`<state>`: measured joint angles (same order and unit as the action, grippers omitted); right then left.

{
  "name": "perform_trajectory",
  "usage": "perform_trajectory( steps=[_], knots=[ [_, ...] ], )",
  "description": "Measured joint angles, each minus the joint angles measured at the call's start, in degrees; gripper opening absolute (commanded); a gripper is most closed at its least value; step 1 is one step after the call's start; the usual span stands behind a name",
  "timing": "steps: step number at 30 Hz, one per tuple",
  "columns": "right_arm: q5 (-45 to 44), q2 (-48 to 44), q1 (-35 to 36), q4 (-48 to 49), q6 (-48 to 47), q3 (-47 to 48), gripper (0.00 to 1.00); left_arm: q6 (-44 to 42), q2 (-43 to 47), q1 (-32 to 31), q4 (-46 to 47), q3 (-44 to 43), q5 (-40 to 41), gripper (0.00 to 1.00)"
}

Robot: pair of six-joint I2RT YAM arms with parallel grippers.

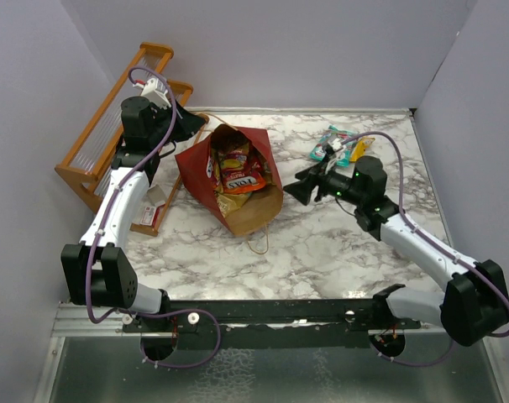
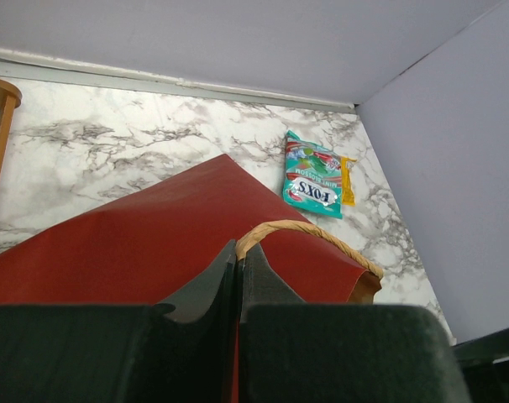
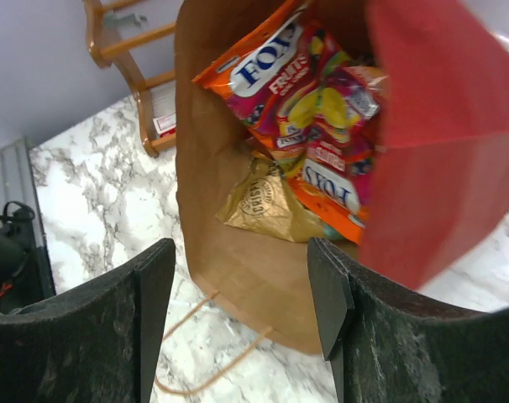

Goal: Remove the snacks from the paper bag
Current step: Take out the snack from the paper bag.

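Reaching long up the left side of the marble table, the left arm has its elbow low by its base and its wrist turned in over the paper bag. The left gripper is pinched tight on the bag's twisted paper handle. From the left wrist view, the looped handle runs right in between the pressed-together fingertips, and the red paper lies just past them.

The bag sits left of centre, just beside the orange rack, tipped so its brown inside faces up and to the right. Red-yellow packets are piled inside it, and the right wrist view shows a tan-gold bag tucked beneath them.

Over on the right, the arm angles in from its near corner, forearm running up and left, wrist level, nose pointed straight at the bag's mouth. The right gripper hangs just short of the brown lip, fingers spread wide, nothing between them.

Beyond that arm, near the far right of the table, a teal packet lies flat, with a yellow packet against its side.
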<state>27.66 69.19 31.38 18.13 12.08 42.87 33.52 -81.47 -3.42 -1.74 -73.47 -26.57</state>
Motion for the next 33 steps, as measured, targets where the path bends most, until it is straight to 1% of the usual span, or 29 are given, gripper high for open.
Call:
perform_trajectory(
  steps=[1, 2, 5, 7, 8, 9, 10, 12, 15, 18, 20, 22, 26, 27, 29, 30, 33],
  knots=[
    [-2.01, 0.81, 2.64, 0.61, -0.83, 0.22, 0.64, 0.00, 0.00, 0.00, -0.02, 0.00, 0.00, 0.00],
    [-5.99, 2.99, 6.71, 1.05, -2.43, 1.09, 0.64, 0.00, 0.00, 0.00, -0.02, 0.00, 0.00, 0.00],
    [-15.41, 10.25, 14.43, 0.90, -5.86, 5.73, 0.64, -0.02, 0.00, 0.00, -0.02, 0.00, 0.00, 0.00],
    [-21.33, 15.04, 17.79, 0.37, -7.76, 9.33, 0.65, -0.02, 0.00, 0.00, -0.04, 0.00, 0.02, 0.00],
    [-25.18, 18.18, 19.76, -0.33, -8.74, 11.96, 0.66, -0.04, 0.00, 0.00, -0.04, 0.00, 0.00, 0.00],
    [-28.13, 20.33, 20.74, -0.61, -9.38, 14.01, 0.70, -0.04, 0.00, 0.00, -0.04, 0.00, 0.00, 0.00],
    [-30.69, 22.05, 21.27, -0.90, -9.49, 15.65, 0.74, -0.04, 0.00, 0.00, -0.04, 0.00, 0.02, 0.00],
    [-38.03, 26.25, 21.55, -1.57, -9.57, 19.89, 0.76, -0.04, 0.00, 0.00, -0.04, 0.00, 0.00, 0.00],
    [-44.87, 30.75, 21.38, -2.08, -9.86, 24.52, 0.76, -0.07, 0.00, 0.00, -0.07, 0.00, 0.02, 0.00],
    [-48.48, 34.49, 20.96, -2.60, -9.77, 28.41, 0.77, -0.07, 0.00, 0.00, -0.07, 0.00, 0.02, 0.00],
    [-50.29, 36.76, 20.98, -2.71, -9.09, 30.45, 0.80, -0.15, 0.00, 0.00, -0.09, 0.00, 0.02, 0.00],
    [-51.89, 38.29, 21.03, -2.67, -8.55, 31.26, 0.82, -0.24, 0.00, 0.00, -0.09, 0.00, 0.02, 0.00],
    [-54.51, 41.53, 21.03, -2.49, -7.93, 32.48, 0.82, -0.26, 0.00, 0.00, -0.09, 0.00, 0.02, 0.00],
    [-54.95, 42.27, 21.03, -2.47, -7.82, 32.76, 0.81, -0.26, 0.00, 0.00, -0.09, 0.00, 0.02, 0.00],
    [-55.76, 43.87, 21.03, -1.75, -7.78, 33.00, 0.75, -0.26, 0.00, 0.00, -0.09, 0.00, 0.00, 0.00],
    [-55.98, 44.44, 21.03, -1.44, -7.80, 33.00, 0.69, -0.26, 0.00, 0.00, -0.09, 0.00, 0.00, 0.00],
    [-56.19, 45.99, 21.00, 0.15, -8.07, 33.00, 0.43, -0.26, 0.00, 0.00, -0.09, 0.00, 0.00, 0.00]
  ],
)
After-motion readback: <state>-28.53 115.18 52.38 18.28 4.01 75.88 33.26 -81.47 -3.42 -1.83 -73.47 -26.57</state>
